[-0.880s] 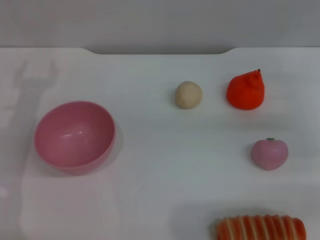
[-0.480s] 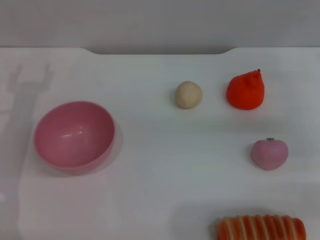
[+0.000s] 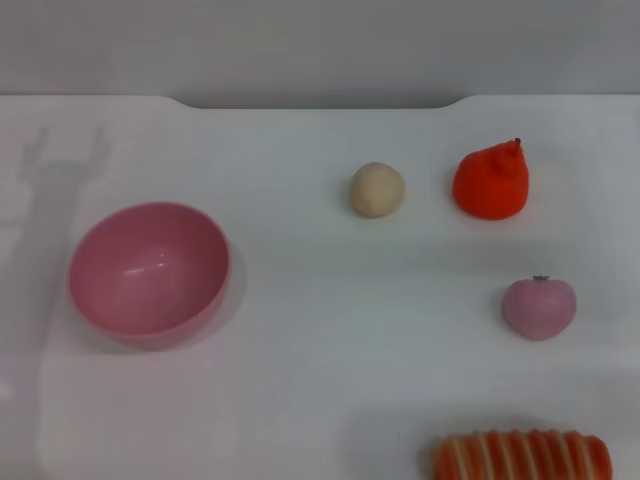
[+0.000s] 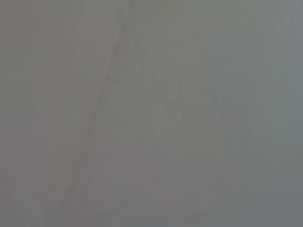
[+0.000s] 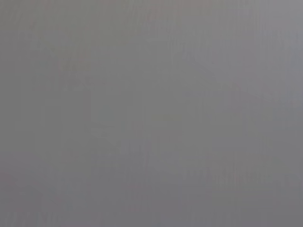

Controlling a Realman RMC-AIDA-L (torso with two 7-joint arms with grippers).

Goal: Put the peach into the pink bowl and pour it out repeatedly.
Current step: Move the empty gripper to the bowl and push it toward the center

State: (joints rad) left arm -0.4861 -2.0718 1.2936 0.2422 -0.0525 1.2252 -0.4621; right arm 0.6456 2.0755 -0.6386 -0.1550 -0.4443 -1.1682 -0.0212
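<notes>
Lying on a white table (image 3: 320, 330) in the head view are five items, none touching another.

- Pink bowl (image 3: 150, 270): sitting near the table's left edge, tipped slightly so its glossy hollow is facing up and toward the camera; nothing is lying inside it.
- Peach (image 3: 539, 307): resting toward the table's right edge, well apart from the bowl, its tiny green stem pointing to the far edge.
- Beige ball (image 3: 377, 189): sitting toward the far edge, roughly mid-table.
- Orange-red pointed fruit (image 3: 491, 181): standing just to the right of the ball, its dark-tipped point aiming up and away, farther back than the peach.
- Orange-and-cream striped item (image 3: 522, 455): lying along the near edge toward the right corner, partly cut off by the picture's lower border; its exact kind is not showing.
- A faint forked shadow is falling across the table's far left corner, beyond the bowl.

Neither gripper is appearing in this view, so whether their fingers are spread or pressed together is not showing.

Left wrist view: showing only a flat grey field with faint streaks; no object or finger is making itself out.

Right wrist view: showing likewise a plain grey field; nothing is identifiable.
</notes>
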